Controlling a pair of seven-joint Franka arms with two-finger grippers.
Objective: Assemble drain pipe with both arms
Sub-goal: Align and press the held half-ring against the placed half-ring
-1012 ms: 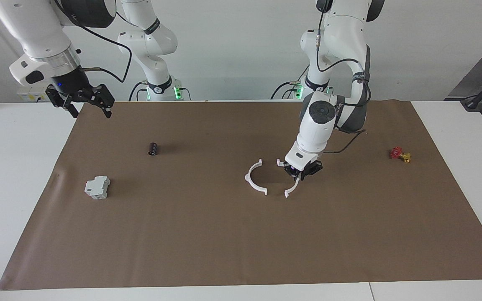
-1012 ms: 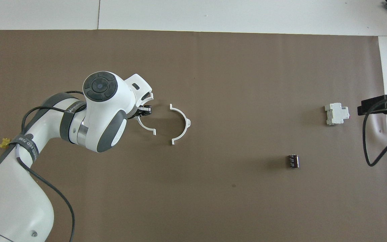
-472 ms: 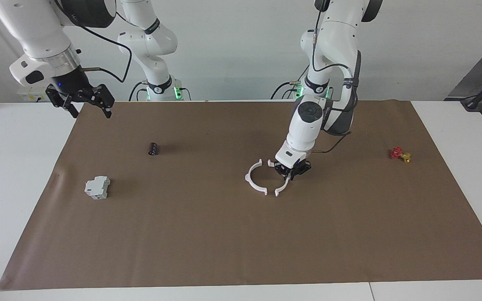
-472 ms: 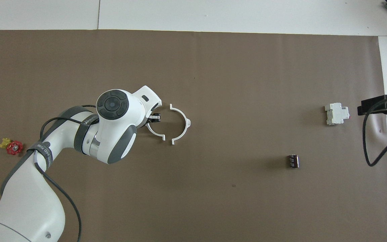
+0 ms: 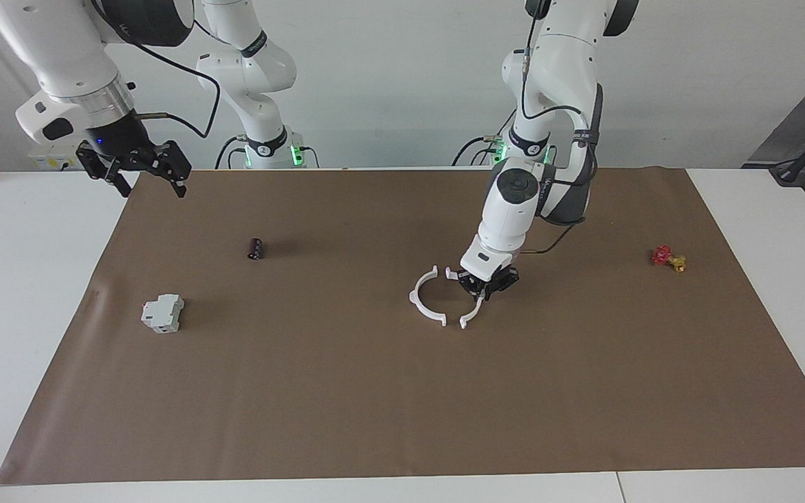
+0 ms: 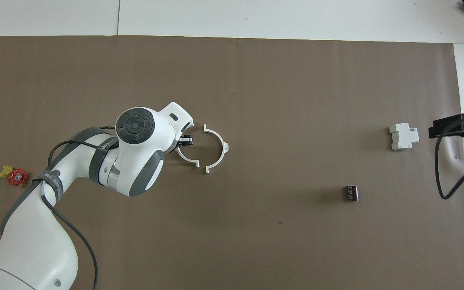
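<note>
The drain pipe is in two white half-ring arcs on the brown mat. One arc lies flat near the mat's middle. My left gripper is shut on the middle of the other arc, low at the mat, beside the first arc on the left arm's side. The two arcs face each other with their open sides. A small gap shows between their ends. My right gripper hangs open and holds nothing, high over the mat's edge at the right arm's end.
A grey-white boxy block and a small black cylinder lie toward the right arm's end. A red and yellow valve lies toward the left arm's end. The brown mat covers the white table.
My left gripper has carried its arc toward the lying arc, narrowing the gap between their ends. In the last half second it barely moved. The right arm has stayed still.
</note>
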